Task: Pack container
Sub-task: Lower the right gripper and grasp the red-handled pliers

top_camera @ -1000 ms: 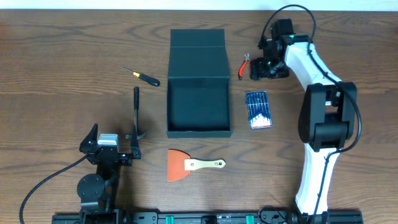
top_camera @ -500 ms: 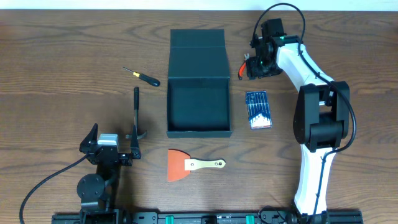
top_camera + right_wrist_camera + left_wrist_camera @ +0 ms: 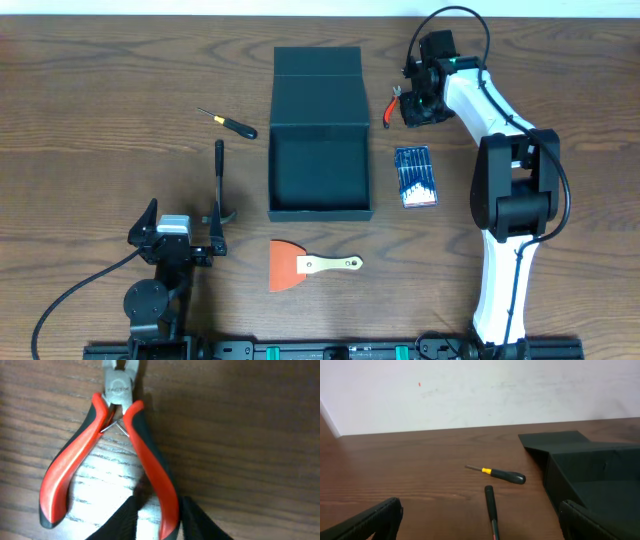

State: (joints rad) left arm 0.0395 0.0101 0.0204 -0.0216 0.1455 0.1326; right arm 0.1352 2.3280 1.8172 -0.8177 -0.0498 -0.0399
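Note:
The container (image 3: 320, 172), a dark box with its flap lid folded back, sits open at the table's middle; its near wall (image 3: 590, 470) shows in the left wrist view. Red-handled pliers (image 3: 390, 107) lie on the table to its upper right. My right gripper (image 3: 412, 108) is down over them. In the right wrist view its jaws (image 3: 159, 505) stand narrow around the right handle of the pliers (image 3: 70, 475), with a sliver of table still showing beside the left finger. My left gripper (image 3: 183, 222) stands wide open at the front left, holding nothing (image 3: 480, 517).
A screwdriver (image 3: 228, 123) and a black-handled hammer (image 3: 219, 185) lie left of the box. An orange scraper (image 3: 300, 265) lies in front of it. A blue pack of bits (image 3: 414, 176) lies to its right.
My right arm edged left over the pliers and its jaws have narrowed around one handle. The left arm has not moved.

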